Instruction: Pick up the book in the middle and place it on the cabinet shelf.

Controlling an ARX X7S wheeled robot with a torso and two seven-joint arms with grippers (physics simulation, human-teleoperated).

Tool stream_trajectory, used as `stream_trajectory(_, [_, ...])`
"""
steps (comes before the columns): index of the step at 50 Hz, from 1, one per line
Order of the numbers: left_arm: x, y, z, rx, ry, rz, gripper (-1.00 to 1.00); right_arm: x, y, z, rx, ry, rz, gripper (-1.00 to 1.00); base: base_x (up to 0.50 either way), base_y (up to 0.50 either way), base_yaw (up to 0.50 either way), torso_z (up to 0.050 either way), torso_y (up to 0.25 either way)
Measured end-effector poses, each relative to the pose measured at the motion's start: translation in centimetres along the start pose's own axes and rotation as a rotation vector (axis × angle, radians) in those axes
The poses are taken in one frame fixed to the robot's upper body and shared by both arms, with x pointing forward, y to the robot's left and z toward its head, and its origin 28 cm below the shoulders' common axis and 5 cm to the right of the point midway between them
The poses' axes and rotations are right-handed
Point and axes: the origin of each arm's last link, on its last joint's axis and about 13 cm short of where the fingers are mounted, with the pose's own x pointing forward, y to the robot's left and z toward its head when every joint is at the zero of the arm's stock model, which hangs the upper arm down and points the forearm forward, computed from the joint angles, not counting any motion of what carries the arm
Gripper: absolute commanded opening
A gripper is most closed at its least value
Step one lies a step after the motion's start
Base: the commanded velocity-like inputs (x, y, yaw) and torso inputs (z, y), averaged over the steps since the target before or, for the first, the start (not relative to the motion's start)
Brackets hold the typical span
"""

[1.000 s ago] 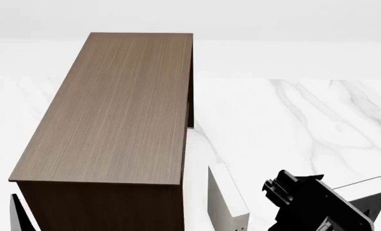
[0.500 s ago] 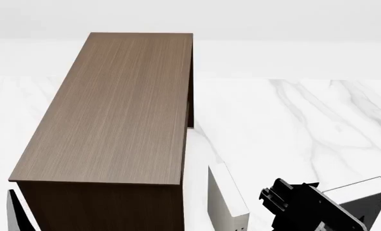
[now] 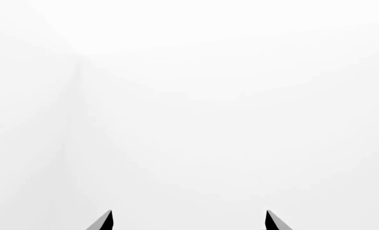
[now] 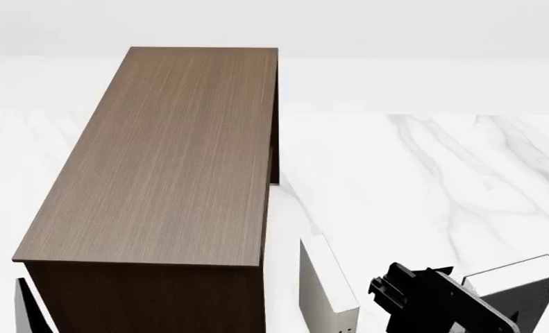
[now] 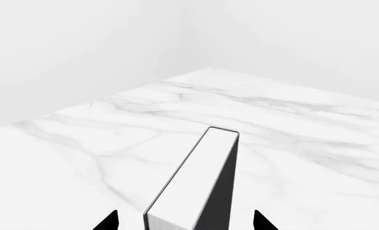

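Note:
The book (image 5: 196,187) stands on edge on the marble floor, with whitish page edges uppermost and a dark grey cover. It sits between the two fingertips of my right gripper (image 5: 186,221), which is open and straddles its near end without touching it. In the head view the same book (image 4: 526,283) shows at the lower right, partly behind the black right gripper (image 4: 406,286). The cabinet shelf (image 4: 177,152) is a long dark brown box with a flat lighter top, left of centre. My left gripper (image 3: 188,221) is open and faces a blank white surface.
A paler off-white book (image 4: 326,291) stands upright between the cabinet's right side and the right gripper. A dark, white-edged shape (image 4: 29,311) pokes out at the cabinet's lower left corner; I cannot tell what it is. White marble floor (image 4: 441,173) stretches to the right.
In the head view the right gripper has dropped lower and slightly to the left, covering less of the grey book. The cabinet and the pale book have not moved.

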Motion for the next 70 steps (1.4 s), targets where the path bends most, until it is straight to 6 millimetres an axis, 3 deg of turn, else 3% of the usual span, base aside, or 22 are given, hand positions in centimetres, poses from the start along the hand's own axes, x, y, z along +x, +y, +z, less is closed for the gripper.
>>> stream_trajectory(43, [-0.5, 0.0, -0.8, 0.001, 0.007, -0.004, 1.00, 1.2, 0.5, -1.5, -0.029, 0.006, 0.021, 1.00, 0.00, 0.00, 0.00, 0.000, 0.000])
stream_trajectory(70, [0.2, 0.1, 0.4, 0.002, 0.014, 0.002, 1.00, 2.0, 0.7, -2.5, -0.052, 0.007, 0.009, 1.00, 0.00, 0.00, 0.00, 0.000, 0.000])
